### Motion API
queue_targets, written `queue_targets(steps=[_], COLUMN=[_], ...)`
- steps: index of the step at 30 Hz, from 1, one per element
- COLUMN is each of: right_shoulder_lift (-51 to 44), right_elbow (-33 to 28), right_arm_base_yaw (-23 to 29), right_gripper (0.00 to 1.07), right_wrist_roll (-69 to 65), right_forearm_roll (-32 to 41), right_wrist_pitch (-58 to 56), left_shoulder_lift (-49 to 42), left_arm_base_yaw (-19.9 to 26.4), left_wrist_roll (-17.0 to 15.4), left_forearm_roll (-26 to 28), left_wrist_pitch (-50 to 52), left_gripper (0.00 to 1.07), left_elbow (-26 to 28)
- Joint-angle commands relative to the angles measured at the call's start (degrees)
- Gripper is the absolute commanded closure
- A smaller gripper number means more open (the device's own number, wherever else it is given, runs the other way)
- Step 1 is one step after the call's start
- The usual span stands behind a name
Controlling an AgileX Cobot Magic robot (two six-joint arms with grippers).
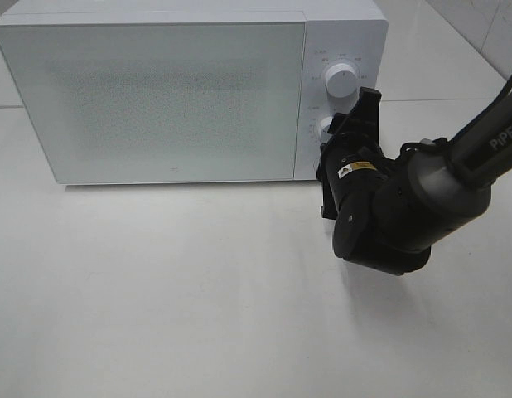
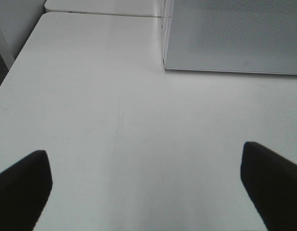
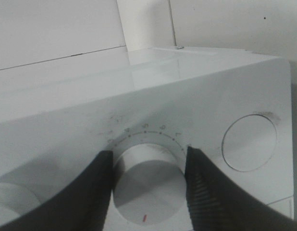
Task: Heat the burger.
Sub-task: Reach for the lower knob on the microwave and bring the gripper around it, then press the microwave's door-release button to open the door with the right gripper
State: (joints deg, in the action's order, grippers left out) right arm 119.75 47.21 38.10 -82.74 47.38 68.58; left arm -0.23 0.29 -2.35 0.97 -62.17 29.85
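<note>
The burger shows in no view. The door of the microwave (image 1: 156,99) is closed and frosted, so whether the burger lies inside I cannot tell. This is the first risk: if the oven is empty, turning the dial would run it with nothing to heat.

The right claw (image 3: 148,159) is at the control panel on the right side of the microwave. It stands about half closed, with one dark finger on each side of the lower knob (image 3: 147,190), and the pads seem to touch it. The knob is smooth, round and white. With a light grip the pads may slide around it and the dial would not follow. If the wrist is not in line with the knob's axis, the twist may push sideways — the claw could come off, or the light oven could shift on the desk (image 1: 198,290). A turn that goes too far would set too long a time and overheat the food.

The left claw (image 2: 143,151) hangs wide open and empty over the bare desk, left of the microwave — no danger from it.
</note>
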Motion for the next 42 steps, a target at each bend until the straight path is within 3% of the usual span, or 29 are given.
queue_targets(steps=[1, 8, 12, 20, 32, 40, 42], right_shoulder_lift=[-0.46, -0.46, -0.46, -0.63, -3.78, -9.63, -14.09], right_elbow=[1.32, 1.26, 1.26, 0.86, -4.93, -10.94, -13.35], right_arm_base_yaw=[-0.11, -0.11, -0.11, -0.11, 1.43, 1.43, 1.38], right_gripper=[0.96, 0.84, 0.63, 0.38, 0.35, 0.35, 0.35], right_wrist_roll=[0.17, 3.27, 6.25, 8.71, 11.92, 18.68, 25.67], right_forearm_roll=[-4.93, -2.75, -0.52, 3.5, 0.69, -7.73, -11.34], right_wrist_pitch=[1.6, 6.47, 8.48, 8.71, 5.9, -1.6, -7.73], left_shoulder_lift=[-1.09, -1.09, -1.09, -1.09, -1.09, -1.09, -1.09], left_arm_base_yaw=[0.0, 0.0, 0.0, 0.0, 0.0, 0.0, 0.0], left_wrist_roll=[-0.23, -0.23, -0.23, -0.23, -0.23, -0.23, -0.23], left_forearm_roll=[0.23, 0.23, 0.23, 0.23, 0.23, 0.23, 0.23], left_wrist_pitch=[0.74, 0.74, 0.74, 0.74, 0.74, 0.74, 0.74], left_gripper=[0.06, 0.06, 0.06, 0.06, 0.06, 0.06, 0.06], left_elbow=[-0.11, -0.11, -0.11, -0.11, -0.11, -0.11, -0.11])
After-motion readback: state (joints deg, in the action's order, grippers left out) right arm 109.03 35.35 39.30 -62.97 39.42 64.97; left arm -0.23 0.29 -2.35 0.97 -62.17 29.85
